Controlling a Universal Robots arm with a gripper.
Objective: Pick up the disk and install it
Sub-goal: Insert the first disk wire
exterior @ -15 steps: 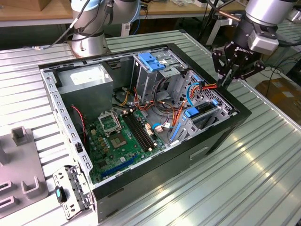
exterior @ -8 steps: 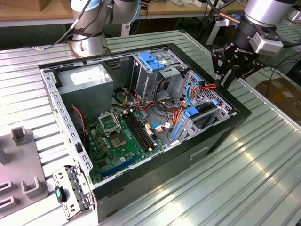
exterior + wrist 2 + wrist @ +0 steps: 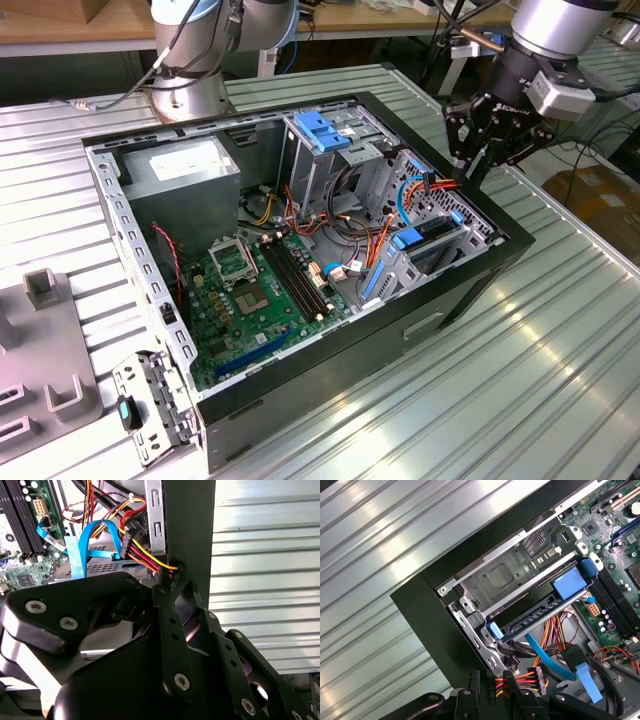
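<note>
The disk (image 3: 535,611) lies in the metal drive bay at the case's corner, seen edge-on as a dark slab with blue plastic carrier edges and a blue tab. In the exterior view the disk (image 3: 432,238) sits in the bay at the case's right side. My gripper (image 3: 478,160) hangs above the case wall, just behind that bay, by the bundle of red, yellow and orange power wires (image 3: 145,557). In the first wrist view the gripper (image 3: 489,692) is right by the wire connector, a short way from the disk's blue end. Nothing shows in its grasp.
The open black computer case (image 3: 470,290) lies on a ribbed metal table. Inside are the green motherboard (image 3: 250,290), a grey power-supply box (image 3: 185,165), a metal cage with a light-blue latch (image 3: 322,130) and blue data cables (image 3: 545,655). A grey fixture (image 3: 45,350) stands at the exterior view's left.
</note>
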